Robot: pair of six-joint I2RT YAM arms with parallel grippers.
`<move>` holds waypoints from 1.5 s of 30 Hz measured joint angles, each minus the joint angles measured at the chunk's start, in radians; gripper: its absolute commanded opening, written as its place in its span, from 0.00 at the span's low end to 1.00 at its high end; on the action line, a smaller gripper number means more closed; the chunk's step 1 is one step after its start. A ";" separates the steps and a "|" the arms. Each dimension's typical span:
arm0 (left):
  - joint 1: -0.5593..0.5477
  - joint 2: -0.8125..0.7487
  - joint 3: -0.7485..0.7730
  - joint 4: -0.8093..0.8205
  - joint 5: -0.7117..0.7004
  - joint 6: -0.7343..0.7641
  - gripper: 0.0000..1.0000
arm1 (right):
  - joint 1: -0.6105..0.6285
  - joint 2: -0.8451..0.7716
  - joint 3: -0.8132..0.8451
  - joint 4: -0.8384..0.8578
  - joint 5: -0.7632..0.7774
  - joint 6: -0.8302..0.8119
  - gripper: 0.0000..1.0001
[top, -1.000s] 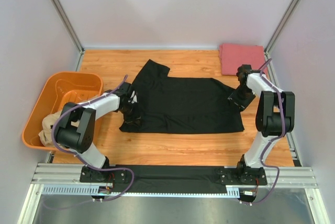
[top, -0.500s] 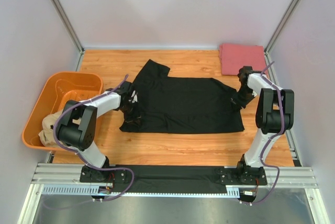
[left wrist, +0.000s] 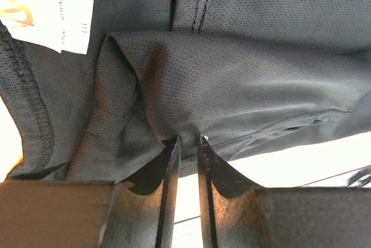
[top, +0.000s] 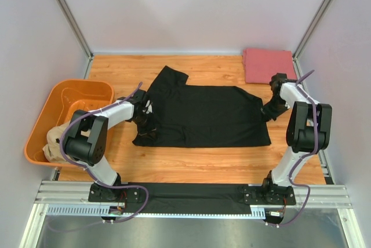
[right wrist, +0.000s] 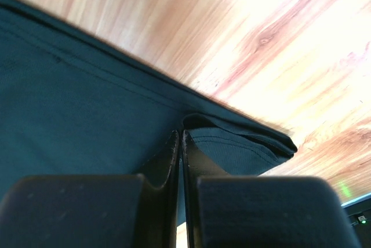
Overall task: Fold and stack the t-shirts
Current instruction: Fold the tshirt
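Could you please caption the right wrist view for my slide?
Right gripper shut on the hemmed edge of the black t-shirt, above the wooden table.

The bench [top: 191, 164] has a wood-grain top under even, diffuse light. Plain pale walls [top: 191, 10] enclose it at the rear and on both sides. Aluminium posts [top: 66, 13] rise from the rear corners. An aluminium rail [top: 64, 193] spans the near edge.

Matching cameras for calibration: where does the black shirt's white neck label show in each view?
Top external: white label at the black shirt's left end, mid-left of frame.
Left wrist: upper left corner.
Right wrist: not in it.
Shared landmark: the black shirt, in all three.
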 measured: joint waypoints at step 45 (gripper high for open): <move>-0.018 -0.023 -0.003 0.018 -0.079 -0.016 0.26 | -0.088 -0.236 -0.408 0.176 -0.248 -0.270 0.07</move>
